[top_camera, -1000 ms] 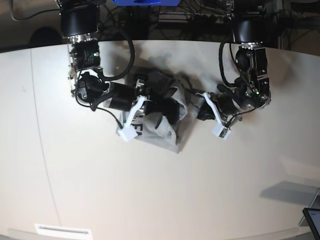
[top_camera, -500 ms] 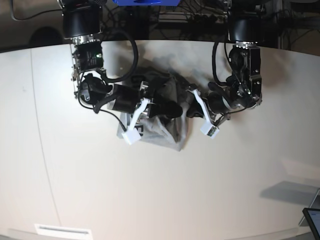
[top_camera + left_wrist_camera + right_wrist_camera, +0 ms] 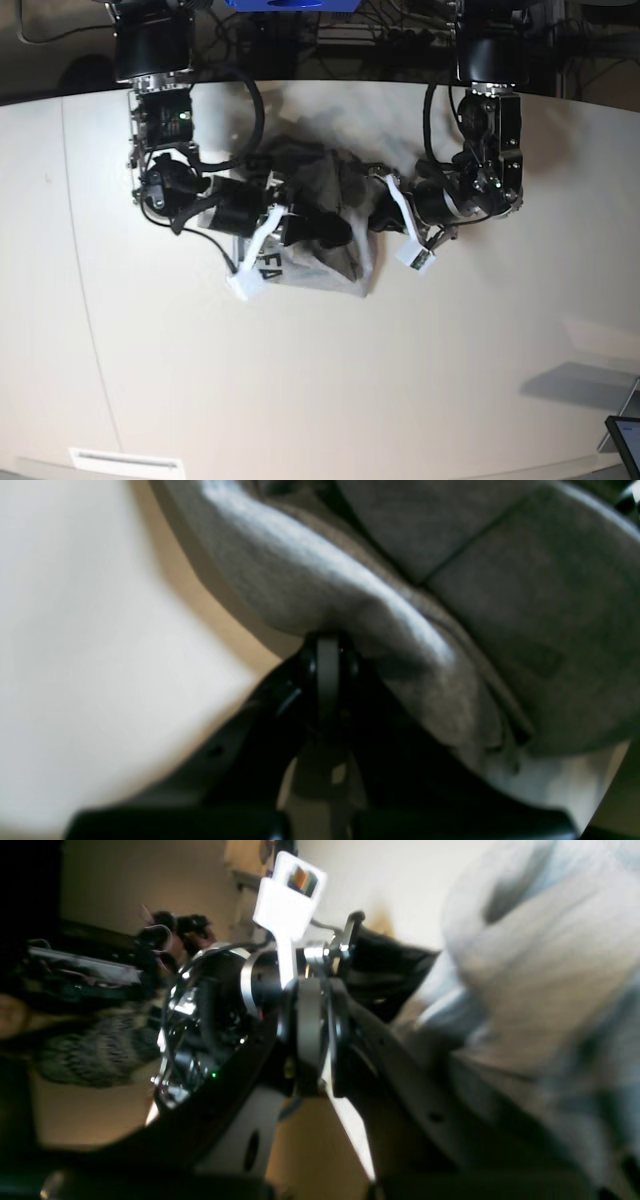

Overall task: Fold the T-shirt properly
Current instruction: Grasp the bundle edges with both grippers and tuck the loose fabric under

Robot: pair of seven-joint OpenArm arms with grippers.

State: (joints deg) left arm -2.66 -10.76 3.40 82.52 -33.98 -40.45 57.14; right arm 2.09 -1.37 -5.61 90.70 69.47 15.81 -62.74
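Bunching mid-table, the T-shirt (image 3: pixel 320 215) lies between both arms, the left gripper (image 3: pixel 327 652) pinching its fold from one side and the right gripper (image 3: pixel 335 232) shut empty above the cloth opposite, equally near.

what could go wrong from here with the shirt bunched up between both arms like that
1. The heather-grey cotton T-shirt sits in a crumpled heap on the white table, so any fold made now would likely trap creases.
2. The left gripper is shut on a thin fabric edge; a single layer may be pinched, dragging the whole pile.
3. Both arms crowd together, with the right gripper close to the left, so they might collide.
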